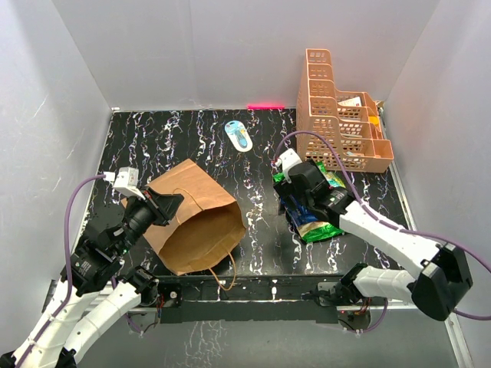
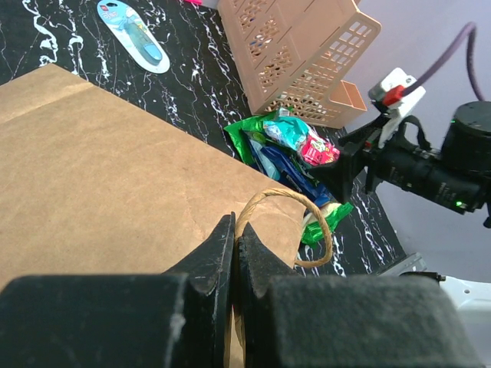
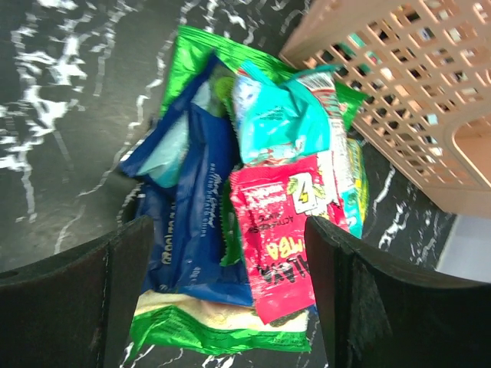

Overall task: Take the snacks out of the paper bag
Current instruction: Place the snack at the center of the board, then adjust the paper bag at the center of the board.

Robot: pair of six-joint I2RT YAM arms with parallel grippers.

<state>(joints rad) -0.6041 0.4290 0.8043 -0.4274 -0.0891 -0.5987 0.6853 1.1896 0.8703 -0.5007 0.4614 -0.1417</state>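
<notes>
- The brown kraft paper bag [image 1: 196,226] lies on its side on the black white-veined table [image 1: 153,130], left of centre. Its mouth gapes toward the near edge. The paper is creased, and a thin twisted handle [image 2: 295,203] loops up from the rim.
- The left gripper [image 2: 235,230] has its fingers pinched together on that handle.
- The glossy snack packets [image 1: 311,211] lie heaped on the table to the right of the bag, apart from it and near the orange plastic lattice basket [image 1: 341,115].
- In the heap a green packet [image 3: 188,69] lies lowest, with a dark blue packet [image 3: 188,222] across it. A crumpled teal packet [image 3: 276,115] and a red-pink packet [image 3: 280,245] lie on top.
- The right gripper [image 3: 230,238] hovers over the heap, its fingers spread wide on either side, gripping nothing.
- A small blue-white oval object [image 1: 238,136] lies at the far side of the table.
</notes>
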